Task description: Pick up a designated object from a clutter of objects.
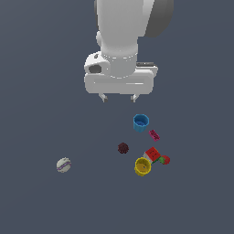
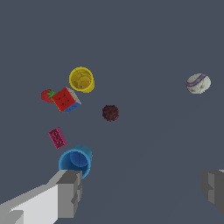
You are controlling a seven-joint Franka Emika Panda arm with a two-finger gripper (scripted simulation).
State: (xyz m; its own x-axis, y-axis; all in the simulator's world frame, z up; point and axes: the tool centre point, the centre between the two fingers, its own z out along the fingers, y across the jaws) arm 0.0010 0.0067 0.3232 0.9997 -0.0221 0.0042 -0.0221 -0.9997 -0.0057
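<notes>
Dark grey worktop [image 1: 36,205] filled both views, plain and unmarked. Above it the fingers [image 1: 119,98] hung spread wide and held nothing; in the exterior view only their tips showed below the white hand, and the arm was cut off by the frame. The striped ball [image 1: 63,165] lay alone toward the exterior view's left, well apart from the blue cup [image 1: 140,122], maroon ball [image 1: 123,148], yellow cup [image 1: 142,167] and red cube [image 1: 152,154].
</notes>
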